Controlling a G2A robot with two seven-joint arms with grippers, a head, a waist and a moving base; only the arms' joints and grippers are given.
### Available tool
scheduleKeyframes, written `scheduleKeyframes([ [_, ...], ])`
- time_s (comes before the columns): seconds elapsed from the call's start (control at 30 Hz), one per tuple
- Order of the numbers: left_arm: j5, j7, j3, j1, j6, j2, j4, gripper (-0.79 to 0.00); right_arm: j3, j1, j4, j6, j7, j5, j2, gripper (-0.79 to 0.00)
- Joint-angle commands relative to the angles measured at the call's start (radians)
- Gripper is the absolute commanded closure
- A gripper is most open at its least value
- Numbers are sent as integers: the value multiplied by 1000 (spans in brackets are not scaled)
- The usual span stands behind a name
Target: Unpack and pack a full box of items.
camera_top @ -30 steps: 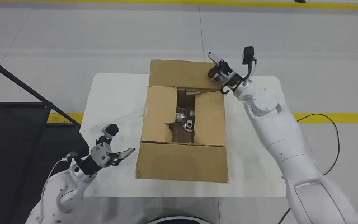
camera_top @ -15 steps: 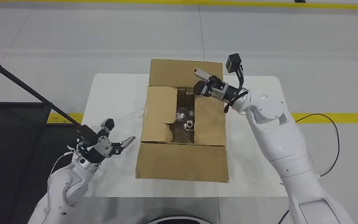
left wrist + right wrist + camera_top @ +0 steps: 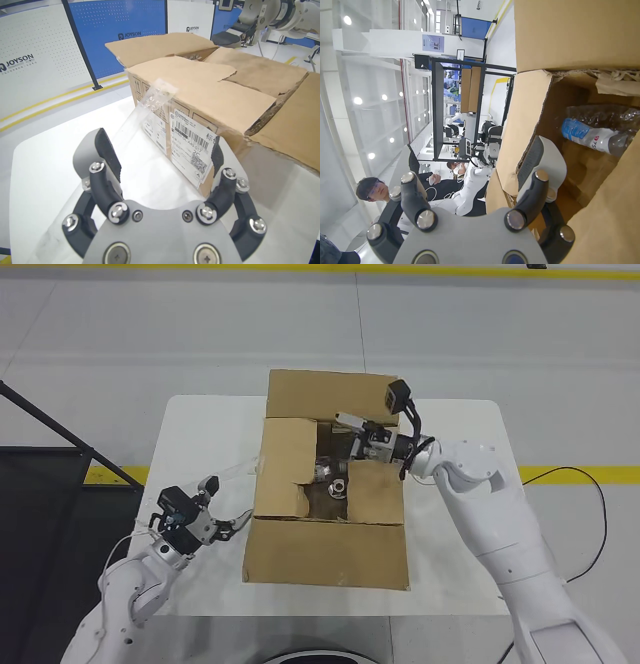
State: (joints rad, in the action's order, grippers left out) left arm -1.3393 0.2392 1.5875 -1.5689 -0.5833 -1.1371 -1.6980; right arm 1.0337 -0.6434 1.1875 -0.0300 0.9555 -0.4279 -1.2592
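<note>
- A brown cardboard box sits in the middle of a white table. Its flaps are only partly folded back, leaving a narrow opening that runs from the far side toward the near side.
- The right gripper hangs over the far right end of that opening, fingers spread and holding nothing. In the right wrist view, one fingertip is seen against the torn edge of the left flap, at the mouth of the opening.
- A clear plastic bottle with a blue label lies on its side inside the box, just beyond and below that fingertip.
- The left gripper hovers low over the table outside the box, near its left near corner. Its fingers are spread and empty, and it faces the labelled side wall.
- A strip of clear tape hangs loose from the box's left edge, between the left gripper and the box.
- Judgement: the right arm is much nearer the contents. Its way in is downward through the slot, so the flap at its fingertip likely needs pushing aside first.
</note>
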Motion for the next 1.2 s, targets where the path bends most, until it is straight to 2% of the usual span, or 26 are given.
scheduleKeyframes([
  [0.0, 3, 0, -3, 0, 1, 0, -3, -785, -5, 6, -16, 5, 7, -5, -2, -785],
  [0.33, 30, 4, -15, -8, -4, 1, -8, -785, -84, 60, -118, 9, 67, -35, -33, -785],
  [0.53, 37, 16, -13, -12, 10, 2, -10, -785, -139, 97, -174, -1, 60, -38, -60, -785],
  [0.9, 104, 38, 60, -44, 4, 9, -30, -785, -192, 135, -234, -66, 65, -92, -104, -785],
  [1.17, 147, 54, 119, -70, -5, 14, -30, -785, -195, 151, -222, -123, 40, -146, -130, -785],
])
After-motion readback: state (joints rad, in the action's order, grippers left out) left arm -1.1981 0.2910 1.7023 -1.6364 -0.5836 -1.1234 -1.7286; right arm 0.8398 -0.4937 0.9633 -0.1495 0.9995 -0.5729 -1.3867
